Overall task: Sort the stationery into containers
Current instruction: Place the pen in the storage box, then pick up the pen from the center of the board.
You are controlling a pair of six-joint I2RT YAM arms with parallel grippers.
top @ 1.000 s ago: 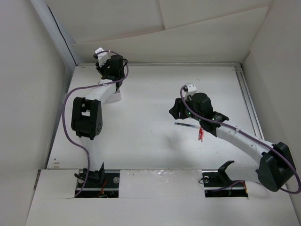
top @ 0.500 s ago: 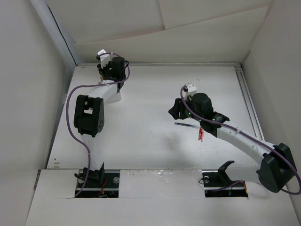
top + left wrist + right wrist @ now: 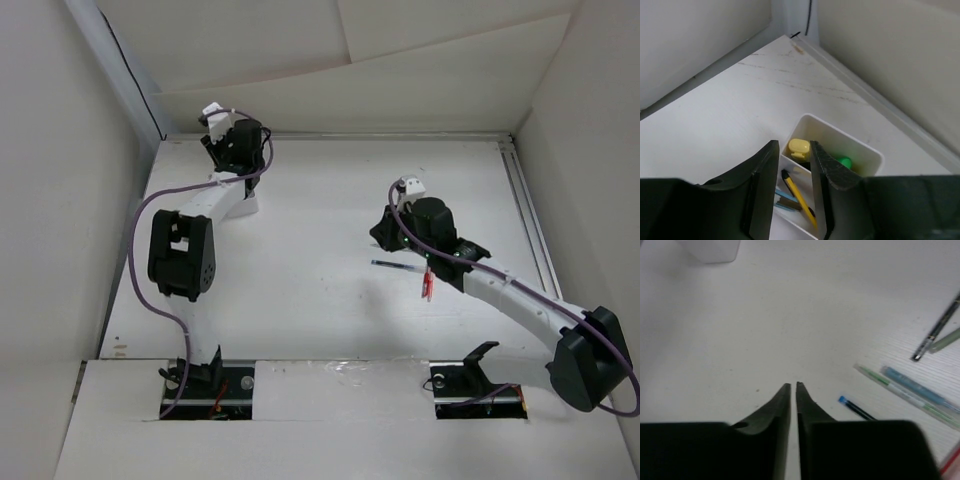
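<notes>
My left gripper (image 3: pixel 793 146) hangs over the white box (image 3: pixel 860 146), its jaws a little apart with nothing between them. In the box lie a yellow piece (image 3: pixel 800 147), a green piece (image 3: pixel 844 161), a yellow pencil (image 3: pixel 801 196) and a blue pen (image 3: pixel 785 195). My right gripper (image 3: pixel 793 385) is shut and empty, just above the bare table. To its right lie loose pens: a dark one with a blue end (image 3: pixel 855 409), a green-tinted one (image 3: pixel 900 390), a teal-blue one (image 3: pixel 912 385) and a dark one farther off (image 3: pixel 937 330). From above, a dark pen (image 3: pixel 395 266) and a red one (image 3: pixel 427 285) show beside the right gripper (image 3: pixel 385 228).
The box stands in the table's far left corner, close to the white walls (image 3: pixel 880 55). A metal rail (image 3: pixel 530 220) runs along the table's right edge. The same white box (image 3: pixel 710 251) shows at the top left of the right wrist view.
My right gripper's jaws have closed with nothing in them. The left gripper's jaws have parted slightly over the box. Both arms shifted only a little.
</notes>
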